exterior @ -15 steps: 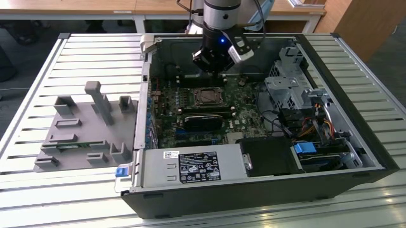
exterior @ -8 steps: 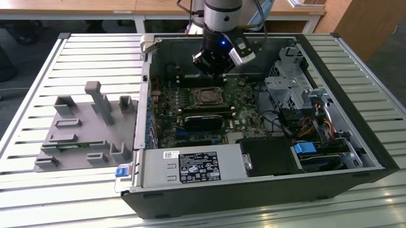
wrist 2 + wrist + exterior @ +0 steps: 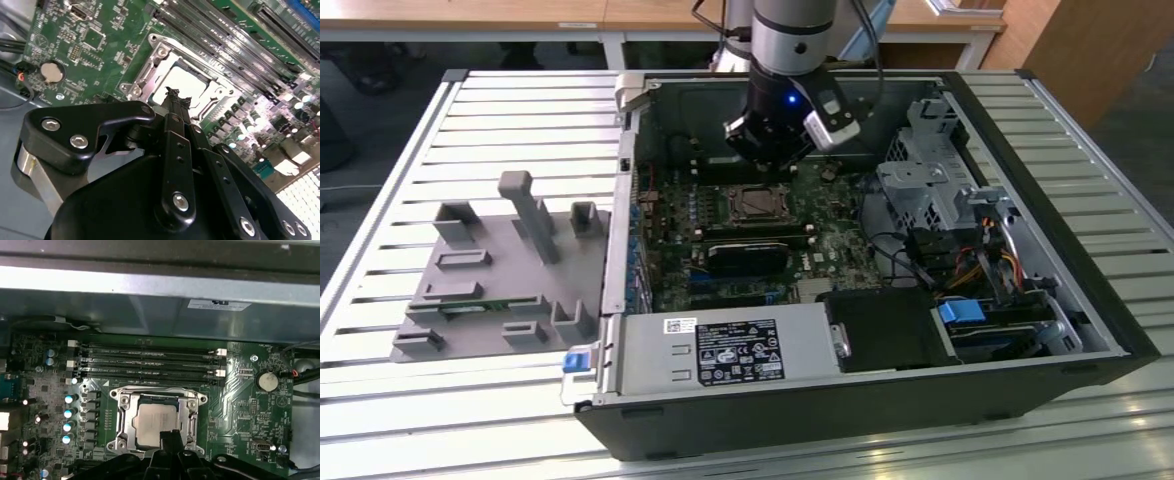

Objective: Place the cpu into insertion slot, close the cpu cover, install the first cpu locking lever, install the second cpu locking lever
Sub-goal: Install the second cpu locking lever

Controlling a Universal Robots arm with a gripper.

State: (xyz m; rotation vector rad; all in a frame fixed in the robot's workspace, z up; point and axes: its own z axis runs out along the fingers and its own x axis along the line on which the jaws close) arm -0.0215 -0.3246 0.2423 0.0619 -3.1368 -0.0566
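Fingertips of our black gripper (image 3: 172,95), drawn together on nothing, hang just above the near rim of the silvery square cpu cover (image 3: 125,412), lying flat over the grey-topped square cpu (image 3: 156,424) seated in the insertion slot (image 3: 757,203).

The arm (image 3: 790,35) was seen in the exterior view descending steeply from above, its silver-grey upper segment followed by a black wrist section on which a small blue light was lit. At its lower end the black end effector (image 3: 765,158) was carried pointing downward. In the second wrist view the end effector (image 3: 173,96) was shown from behind, its black linkage bars joined by silver bolts and its fingertips drawn together to a narrow point. In the first wrist view the same closed tips of the end effector (image 3: 170,436) were seen.
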